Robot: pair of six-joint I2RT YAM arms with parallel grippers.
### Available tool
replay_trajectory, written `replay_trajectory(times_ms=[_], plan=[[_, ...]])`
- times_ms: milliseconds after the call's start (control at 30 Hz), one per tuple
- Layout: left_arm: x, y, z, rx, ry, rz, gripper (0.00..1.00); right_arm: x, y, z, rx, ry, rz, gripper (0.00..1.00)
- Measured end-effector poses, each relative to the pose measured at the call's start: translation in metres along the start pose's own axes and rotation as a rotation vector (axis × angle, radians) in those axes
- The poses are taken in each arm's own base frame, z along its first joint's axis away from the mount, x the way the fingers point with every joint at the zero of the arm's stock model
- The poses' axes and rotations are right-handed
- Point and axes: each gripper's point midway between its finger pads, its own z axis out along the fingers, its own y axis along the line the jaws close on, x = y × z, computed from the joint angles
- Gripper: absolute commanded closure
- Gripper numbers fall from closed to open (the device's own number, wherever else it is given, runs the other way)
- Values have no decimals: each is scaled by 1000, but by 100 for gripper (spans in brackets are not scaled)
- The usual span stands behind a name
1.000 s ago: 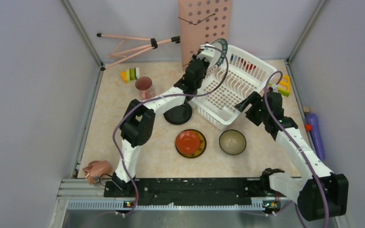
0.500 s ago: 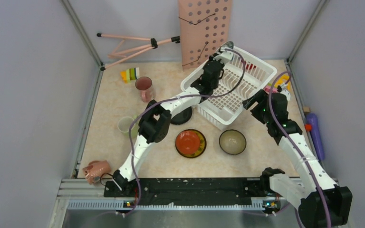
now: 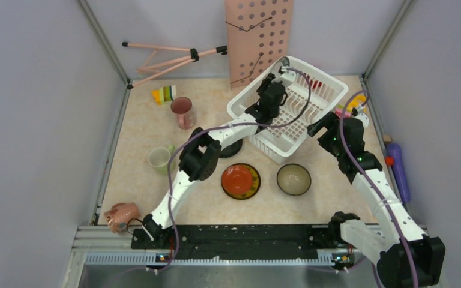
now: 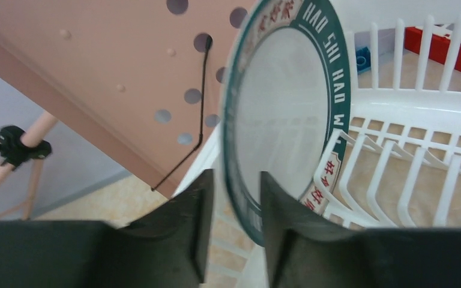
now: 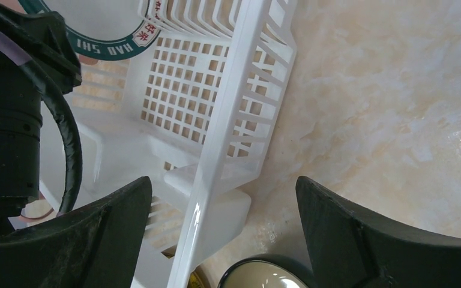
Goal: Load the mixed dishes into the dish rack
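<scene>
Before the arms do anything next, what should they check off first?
1. White plate with green lettered rim upright between dividers of the white plastic dish rack: ok.
2. Left gripper jaws apart around plate rim: ok, gap shows.
3. Right gripper open, straddling rack wall: ok.
4. Red small plate, pale bowl, light green mug, pink cup loaded: not ok, on the table.
5. Rack steady without support: cannot tell.

Left arm (image 3: 199, 157): reaches far out from its base, up and to the right, with a bend at the elbow.
Left wrist (image 3: 268, 101): dark, at the far end of the arm, pointing away.
Left gripper (image 4: 235, 231): two dark fingers a little way apart; a thin gap shows beside the left one.
Right arm (image 3: 375, 186): goes up from its base and leans in to the left.
Right gripper (image 5: 222, 198): fingers spread wide apart.
</scene>
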Motion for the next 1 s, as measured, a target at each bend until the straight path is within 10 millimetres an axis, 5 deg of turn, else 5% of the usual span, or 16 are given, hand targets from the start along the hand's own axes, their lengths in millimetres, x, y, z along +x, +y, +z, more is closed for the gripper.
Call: replay_trajectory(times_ms=[300, 600, 767, 900, 1000], plan=[[13, -4, -9, 58, 107, -97, 29, -1, -4, 0, 16, -5, -18, 7], [-78, 55, -43, 96, 31, -336, 22, -18, -7, -10, 71, -35, -99, 7], [-105, 93, -78, 104, 42, -423, 19, -41, 13, -21, 34, -75, -157, 9], [-95, 119, -112, 106, 114, -457, 19, -43, 43, -25, -24, -43, -225, 9], [-72, 143, -149, 105, 207, -485, 17, -23, 78, -32, -128, 14, -309, 10]])
